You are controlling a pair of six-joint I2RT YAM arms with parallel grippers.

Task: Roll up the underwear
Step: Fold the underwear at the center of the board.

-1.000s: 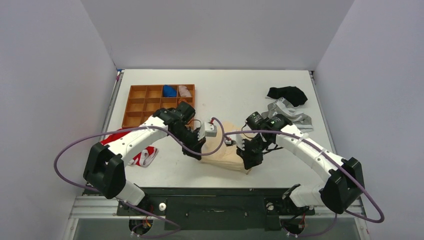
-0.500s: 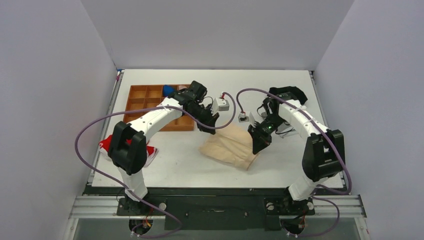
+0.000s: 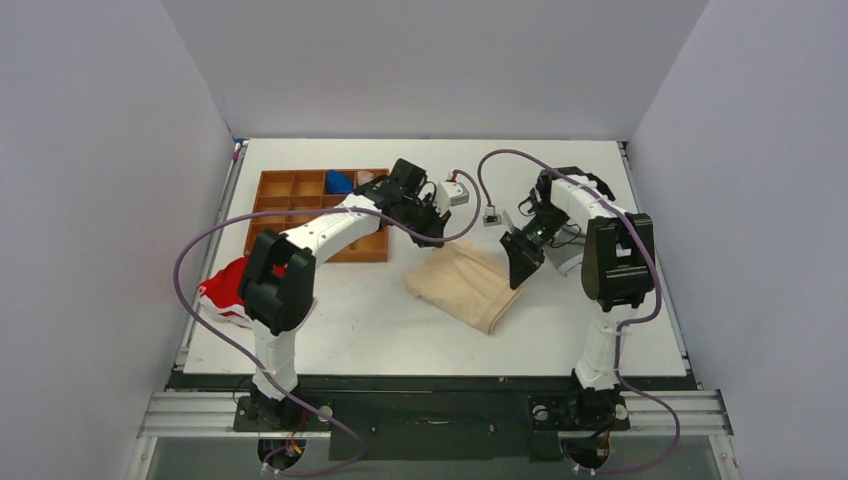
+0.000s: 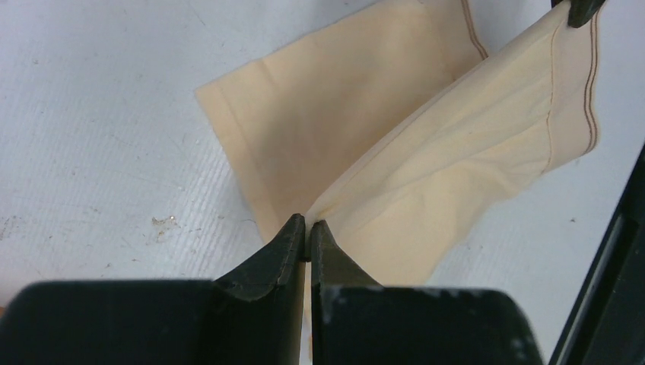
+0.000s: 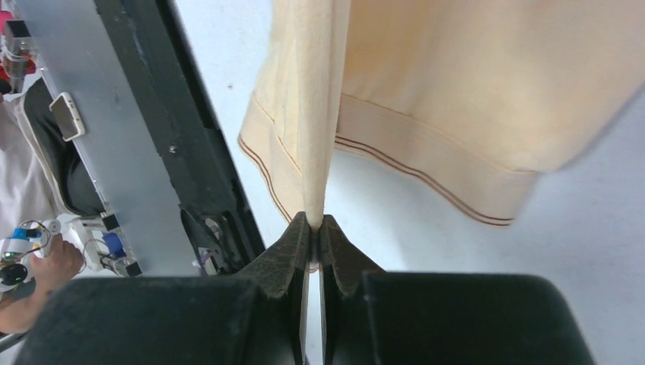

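Cream underwear (image 3: 468,285) lies on the white counter (image 3: 350,320) between the two arms, its near part flat and its far edge raised into a taut ridge. The left gripper (image 4: 306,224) has its jaws pinched shut on one end of that ridge, on the side nearer the orange tray (image 3: 300,215). The right gripper (image 5: 313,222) has its jaws clamped on the other end, by the stitched hem. From overhead the raised edge seems to hang just above the counter. A red garment (image 3: 225,290) lies well apart at the counter's left edge.
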